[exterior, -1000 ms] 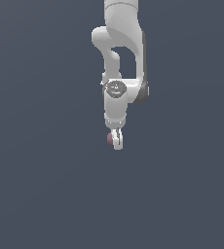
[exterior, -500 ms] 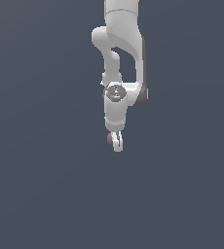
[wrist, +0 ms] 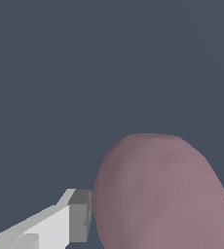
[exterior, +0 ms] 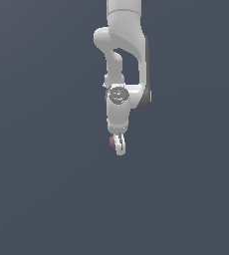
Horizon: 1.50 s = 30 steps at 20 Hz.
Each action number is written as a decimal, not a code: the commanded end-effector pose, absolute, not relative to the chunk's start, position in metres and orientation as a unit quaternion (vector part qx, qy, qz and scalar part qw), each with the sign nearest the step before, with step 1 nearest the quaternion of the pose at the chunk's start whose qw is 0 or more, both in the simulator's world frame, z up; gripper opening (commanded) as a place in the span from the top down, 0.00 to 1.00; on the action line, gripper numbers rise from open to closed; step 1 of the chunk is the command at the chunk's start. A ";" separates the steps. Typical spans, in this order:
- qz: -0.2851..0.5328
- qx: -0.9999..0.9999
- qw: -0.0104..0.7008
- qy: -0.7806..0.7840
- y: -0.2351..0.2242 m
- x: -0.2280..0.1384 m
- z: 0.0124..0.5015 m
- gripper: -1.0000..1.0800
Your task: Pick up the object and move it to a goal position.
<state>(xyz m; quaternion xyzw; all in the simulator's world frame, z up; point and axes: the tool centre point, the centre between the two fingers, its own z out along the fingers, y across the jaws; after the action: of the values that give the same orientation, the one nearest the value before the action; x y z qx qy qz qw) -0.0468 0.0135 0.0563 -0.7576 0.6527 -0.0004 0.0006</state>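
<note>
The object is a small dusky pinkish-red ball (exterior: 112, 142), held at the tip of my white gripper (exterior: 118, 145) in the exterior view. Most of it is hidden behind the fingers there. In the wrist view the ball (wrist: 162, 194) fills the space between the two grey finger pads (wrist: 80, 216), which press against its sides. My gripper is shut on the ball. The arm hangs down from above with the gripper pointing downward.
A plain dark blue-grey background (exterior: 37, 174) surrounds the arm on every side in both views. No other objects, containers or edges show.
The arm's wrist and gripper have shifted very slightly; the ball stays in place.
</note>
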 end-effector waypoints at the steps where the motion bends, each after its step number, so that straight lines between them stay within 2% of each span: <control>1: -0.001 -0.758 0.001 0.653 0.013 -0.048 0.059 1.00; 11: 0.000 -0.757 0.001 0.653 0.010 -0.062 0.100 1.00; 23: 0.000 -0.757 0.000 0.653 0.001 -0.093 0.197 1.00; 30: 0.000 -0.757 0.000 0.653 -0.003 -0.105 0.237 1.00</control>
<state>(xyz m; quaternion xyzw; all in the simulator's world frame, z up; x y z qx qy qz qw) -0.1023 -0.0023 0.2295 -0.7572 0.6532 -0.0005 0.0002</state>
